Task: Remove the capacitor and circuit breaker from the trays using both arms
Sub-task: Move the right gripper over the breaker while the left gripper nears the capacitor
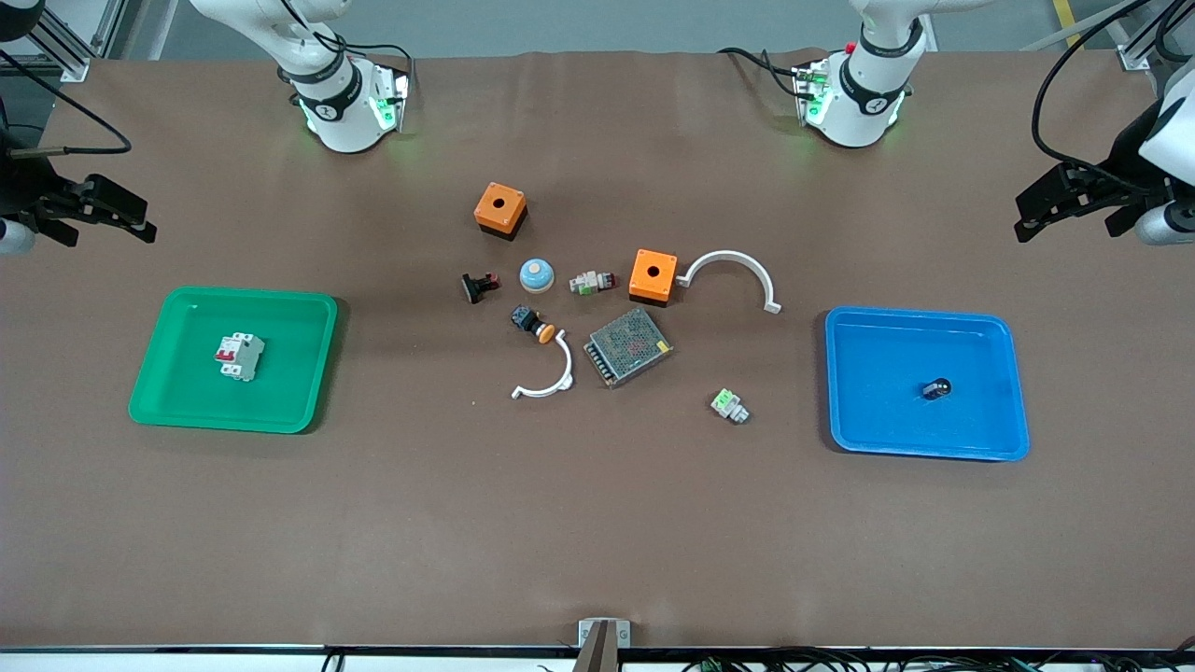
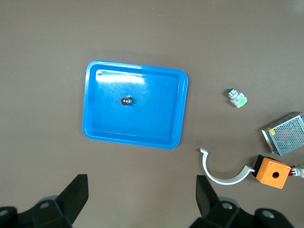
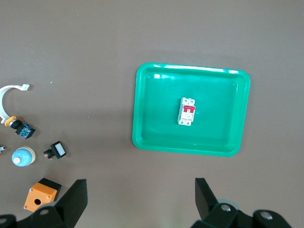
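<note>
Brown matting covers the table, where the breaker (image 1: 241, 357) lies in the green tray (image 1: 177, 397) and the capacitor (image 1: 936, 386) lies in the blue tray (image 1: 999, 434). Both the left gripper (image 1: 1064, 207) and the right gripper (image 1: 98, 213) wait with fingers spread, empty, raised at the table's ends.

Loads of bare counter (image 1: 579, 523) under both tools, nothing tall anywhere.

Left tool (image 1: 1064, 201) up high, fingers spread wide, hanging over the counter close by the blue tray (image 1: 845, 439). Straight drop to the tray, only the capacitor (image 1: 936, 386) lying in it.

Right tool (image 1: 98, 213) same deal at its own end, fingers spread, green tray (image 1: 168, 411) below and to the side, just the breaker (image 1: 241, 356) inside.

Only real clutter sits mid-counter, well away from either tool: orange boxes (image 1: 500, 209), white arcs (image 1: 733, 273), mesh-topped metal box (image 1: 627, 346), small switches.
</note>
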